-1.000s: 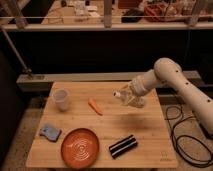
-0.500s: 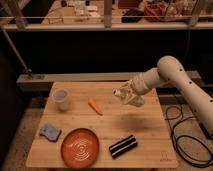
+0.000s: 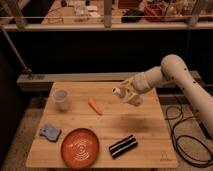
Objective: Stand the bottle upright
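My gripper (image 3: 130, 94) hangs above the right-centre of the wooden table (image 3: 147, 147), at the end of the white arm coming in from the right. It is shut on the bottle (image 3: 120, 91), a small whitish one. The bottle lies roughly sideways in the grip, with its white cap end pointing left. It is clear of the tabletop, and a dark shadow falls on the wood below it.
On the table are a translucent white cup (image 3: 61, 99) at the left, an orange carrot (image 3: 95, 106), an orange-red plate (image 3: 80, 147) at the front, a black-and-white striped block (image 3: 123, 146) and a blue sponge (image 3: 50, 132). Black cables (image 3: 186, 137) lie on the floor to the right.
The arm has risen a little, carrying the bottle slightly higher above the table. The other things have not moved.
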`<state>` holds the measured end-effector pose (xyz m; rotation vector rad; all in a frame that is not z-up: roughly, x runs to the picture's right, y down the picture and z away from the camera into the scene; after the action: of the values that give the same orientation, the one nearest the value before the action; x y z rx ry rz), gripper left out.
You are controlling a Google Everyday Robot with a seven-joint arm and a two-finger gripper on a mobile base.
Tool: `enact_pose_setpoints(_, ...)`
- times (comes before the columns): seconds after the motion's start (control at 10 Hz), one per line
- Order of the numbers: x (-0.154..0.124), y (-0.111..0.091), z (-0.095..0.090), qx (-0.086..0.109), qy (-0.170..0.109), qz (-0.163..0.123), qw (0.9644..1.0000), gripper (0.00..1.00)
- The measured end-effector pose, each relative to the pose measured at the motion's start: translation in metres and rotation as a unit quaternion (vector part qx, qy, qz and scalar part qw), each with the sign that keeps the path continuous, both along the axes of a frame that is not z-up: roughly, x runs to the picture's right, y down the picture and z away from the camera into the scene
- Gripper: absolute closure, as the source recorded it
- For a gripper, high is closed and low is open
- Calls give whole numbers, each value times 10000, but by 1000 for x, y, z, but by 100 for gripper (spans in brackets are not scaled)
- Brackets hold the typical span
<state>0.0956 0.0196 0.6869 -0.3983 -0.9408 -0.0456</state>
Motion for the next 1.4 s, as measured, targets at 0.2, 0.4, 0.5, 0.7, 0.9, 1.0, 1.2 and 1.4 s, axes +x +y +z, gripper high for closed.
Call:
enact_pose_setpoints(0.2, -4, -3, -7, -25, -238, 101, 9997, 95)
enact_pose_setpoints(0.4, -8, -4, -10, -70, -504, 205, 9985, 95)
enact_pose_setpoints(0.5, -9, -5, -12, -95, -630, 249, 9977, 95)
enact_pose_setpoints(0.7, -13, -7, -16, -130, -851, 318, 9958, 95)
enact_pose_setpoints(0.9, -17, -8, -17, -159, -1035, 371, 9938, 95)
enact_pose_setpoints(1.0, -19, -7, -18, -191, -1155, 425, 9922, 95)
enact_pose_setpoints(1.2, -21, -6, -20, -251, -1416, 534, 9882, 95)
enact_pose_setpoints(1.4, -25, -4, -21, -303, -1655, 634, 9837, 95)
